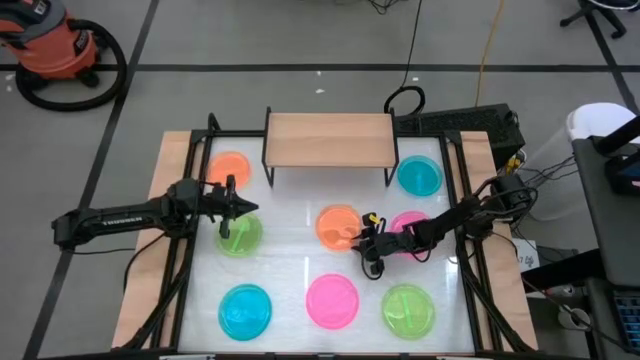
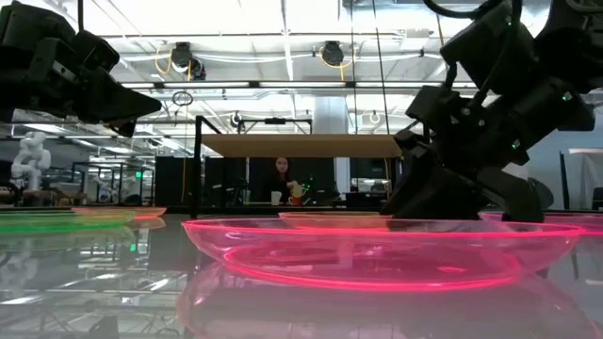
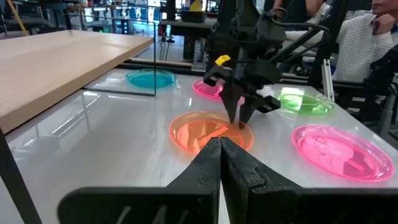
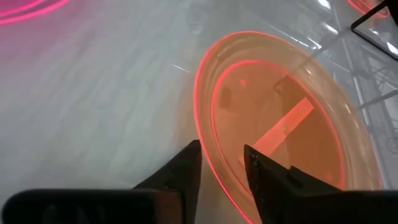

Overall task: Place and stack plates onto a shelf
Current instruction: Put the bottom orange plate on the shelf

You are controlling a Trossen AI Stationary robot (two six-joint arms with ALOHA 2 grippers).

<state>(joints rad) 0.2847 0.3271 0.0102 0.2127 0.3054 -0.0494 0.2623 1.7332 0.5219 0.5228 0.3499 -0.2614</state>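
Note:
The light-wood shelf (image 1: 328, 140) stands at the table's far side with nothing on it. Eight plates lie flat on the white tabletop: orange (image 1: 230, 168), green (image 1: 240, 238), blue (image 1: 245, 310), pink (image 1: 332, 300), green (image 1: 408, 310), blue (image 1: 419, 176), pink (image 1: 412, 220) partly under the right arm, and the middle orange plate (image 1: 335, 222). My right gripper (image 1: 365, 240) is open by a narrow gap, pointing down at that orange plate's near-right rim. My left gripper (image 1: 252, 208) is shut and hovers over the far edge of the left green plate. My right gripper (image 4: 222, 149) comes from above with one finger inside the orange plate's rim (image 4: 214, 171) and one outside it. The plate lies flat on the table. I cannot tell whether the fingers touch the rim.
Free tabletop lies between the shelf's black legs and the middle plates. The shelf's edge (image 3: 68, 56) is close to the left arm. Cables and a black box sit off the table's far right corner (image 1: 480, 125). People sit in the room beyond (image 3: 373, 37).

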